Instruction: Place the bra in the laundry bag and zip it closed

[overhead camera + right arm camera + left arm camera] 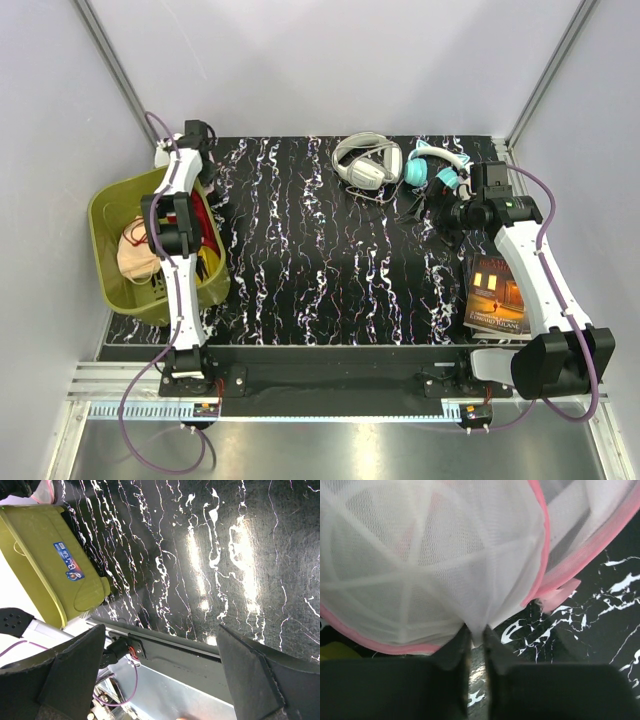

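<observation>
Marbled table [320,250] w/ basket [112,207], headphones [367,160], book [497,295]

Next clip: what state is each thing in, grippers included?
laundry bag: mesh pinched, zipper apparently open
bra: lying in green basket, not bagged
left gripper: shut on laundry bag
right gripper: open, empty
green basket: upright, holding bra

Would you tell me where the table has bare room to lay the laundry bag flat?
The table is bare in its middle, between the green basket, the book and the white headphones. Crowded: the back right, with teal headphones and the right arm.
</observation>
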Tool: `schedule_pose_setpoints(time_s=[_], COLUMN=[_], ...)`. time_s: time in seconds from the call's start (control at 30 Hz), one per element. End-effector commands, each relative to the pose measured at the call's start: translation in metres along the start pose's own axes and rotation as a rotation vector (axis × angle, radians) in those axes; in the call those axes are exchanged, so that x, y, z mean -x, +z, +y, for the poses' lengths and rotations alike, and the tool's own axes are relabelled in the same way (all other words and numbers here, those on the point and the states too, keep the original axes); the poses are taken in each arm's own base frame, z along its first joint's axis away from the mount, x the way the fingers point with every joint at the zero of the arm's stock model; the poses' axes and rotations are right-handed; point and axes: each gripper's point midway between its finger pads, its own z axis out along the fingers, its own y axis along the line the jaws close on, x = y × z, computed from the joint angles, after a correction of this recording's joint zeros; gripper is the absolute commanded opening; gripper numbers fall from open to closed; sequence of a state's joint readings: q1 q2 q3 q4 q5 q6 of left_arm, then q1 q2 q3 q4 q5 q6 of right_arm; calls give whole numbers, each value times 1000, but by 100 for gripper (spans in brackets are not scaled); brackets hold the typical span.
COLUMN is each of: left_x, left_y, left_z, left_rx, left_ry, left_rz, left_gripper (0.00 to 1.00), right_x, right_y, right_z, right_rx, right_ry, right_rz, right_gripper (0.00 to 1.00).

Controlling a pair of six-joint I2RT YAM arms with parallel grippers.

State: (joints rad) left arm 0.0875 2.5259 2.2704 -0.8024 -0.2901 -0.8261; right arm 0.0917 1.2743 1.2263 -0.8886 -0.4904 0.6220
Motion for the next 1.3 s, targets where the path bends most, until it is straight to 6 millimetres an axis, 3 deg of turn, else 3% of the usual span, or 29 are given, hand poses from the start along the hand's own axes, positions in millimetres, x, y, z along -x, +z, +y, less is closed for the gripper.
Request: schedule_pose_setpoints(time_s=[0.0, 0.1, 0.17, 0.27, 0.4, 0.53, 0.57, 0.63, 0.67, 0.73, 0.87, 0.97, 1.27], left_x=[19, 21, 5, -19, -57, -106, -126, -147, -171, -192, -255, -281, -297], left_y=[-40, -75, -106, -137, -172, -219, -241, -261, -280, -296, -321, -327, -337], left_z=[-46, -80, -107, -122, -121, -101, -90, -75, -61, -46, 0, 26, 53], left_rx=[-159, -258, -320, -355, -378, -441, -478, -505, -544, -578, -658, -663, -715], left_ry=[41, 130, 222, 332, 457, 517, 556, 581, 614, 644, 679, 738, 784], left_rz=[-49, -109, -139, -162, -145, -57, -22, 8, 49, 90, 220, 245, 293], left_gripper=[3, 2, 0, 0, 0, 0, 0, 0, 0, 0, 0, 0, 5], right_x=[1, 0, -2, -3, -8, -14, -16, -17, -17, -16, -15, -20, -40], right_y=[-12, -11, -9, -5, 5, 16, 18, 22, 24, 30, 40, 51, 77], right_z=[15, 14, 11, 10, 3, -6, -5, -1, 0, 6, 18, 26, 17], right_rx=[39, 38, 26, 18, -15, -71, -73, -80, -76, -70, -33, -7, -44], right_ry=[-25, -19, -9, 13, 36, 1, -27, -71, -112, -153, -222, -237, -258], right_rz=[-25, -19, -7, 6, 36, 77, 87, 101, 111, 123, 153, 174, 216], right_gripper=[100, 100, 100, 100, 100, 100, 100, 100, 100, 100, 100, 100, 100])
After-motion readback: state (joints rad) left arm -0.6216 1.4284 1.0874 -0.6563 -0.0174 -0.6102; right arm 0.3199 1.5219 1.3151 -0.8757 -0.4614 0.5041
